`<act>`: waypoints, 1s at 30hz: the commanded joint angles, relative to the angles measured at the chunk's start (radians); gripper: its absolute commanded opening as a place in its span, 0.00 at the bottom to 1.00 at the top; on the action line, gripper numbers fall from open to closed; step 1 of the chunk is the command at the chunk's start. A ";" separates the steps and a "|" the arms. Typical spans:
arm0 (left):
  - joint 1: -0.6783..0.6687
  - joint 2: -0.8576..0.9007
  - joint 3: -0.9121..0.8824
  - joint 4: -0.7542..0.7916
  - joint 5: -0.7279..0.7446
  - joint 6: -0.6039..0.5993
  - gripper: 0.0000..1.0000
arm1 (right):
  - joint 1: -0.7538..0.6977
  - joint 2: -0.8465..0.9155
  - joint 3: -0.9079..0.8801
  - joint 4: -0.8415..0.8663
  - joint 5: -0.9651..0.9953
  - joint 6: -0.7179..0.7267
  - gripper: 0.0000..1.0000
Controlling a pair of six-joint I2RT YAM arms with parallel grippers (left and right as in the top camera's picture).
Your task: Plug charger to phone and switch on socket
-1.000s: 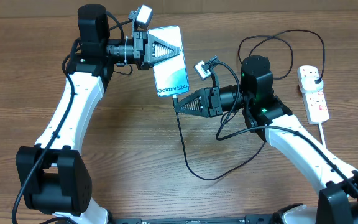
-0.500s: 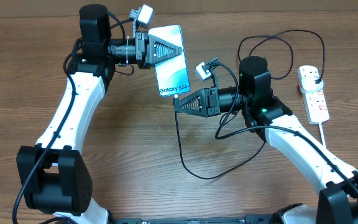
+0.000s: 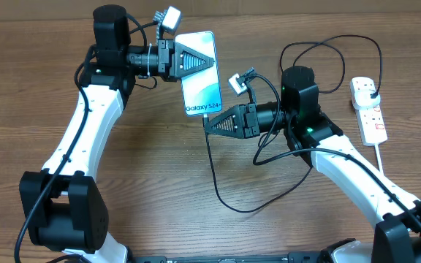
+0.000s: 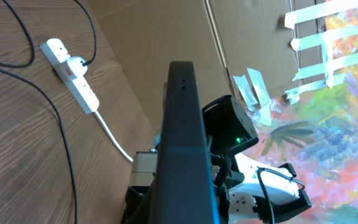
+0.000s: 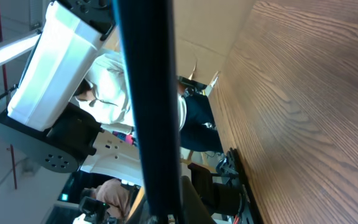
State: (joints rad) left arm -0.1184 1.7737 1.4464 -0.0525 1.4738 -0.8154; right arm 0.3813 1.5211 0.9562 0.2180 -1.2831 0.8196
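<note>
With left gripper (image 3: 196, 57) clamped tight on the phone (image 3: 205, 91), raised off the worktop (image 3: 159, 183) toward 12 o'clock, and right gripper (image 3: 210, 122) pinched shut on the charger (image 3: 209, 153) tip at the phone's 6 o'clock edge, push straight in, without tilt.

Three views: one fixed high, two on the wrists.
Overhead looks straight down on the table (image 3: 159, 183) from well above. Left wrist sits close behind the phone (image 4: 182, 143), edge-on, facing across to the socket (image 4: 73, 78). Right wrist is nearer yet, facing along the table. All share the phone; overhead and left wrist share the socket.
</note>
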 commanded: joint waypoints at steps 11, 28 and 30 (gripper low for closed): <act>-0.050 -0.028 -0.007 -0.004 0.106 0.008 0.04 | -0.036 -0.006 0.014 0.108 0.089 0.071 0.04; -0.053 -0.028 -0.007 -0.024 0.107 0.009 0.04 | -0.114 -0.006 0.014 0.039 0.051 0.021 0.04; -0.053 -0.028 -0.007 -0.047 0.107 0.021 0.04 | -0.113 -0.006 0.014 0.039 0.051 0.021 0.04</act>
State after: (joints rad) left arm -0.1482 1.7737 1.4464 -0.0635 1.4395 -0.8146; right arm 0.3111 1.5215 0.9512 0.2382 -1.3502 0.8490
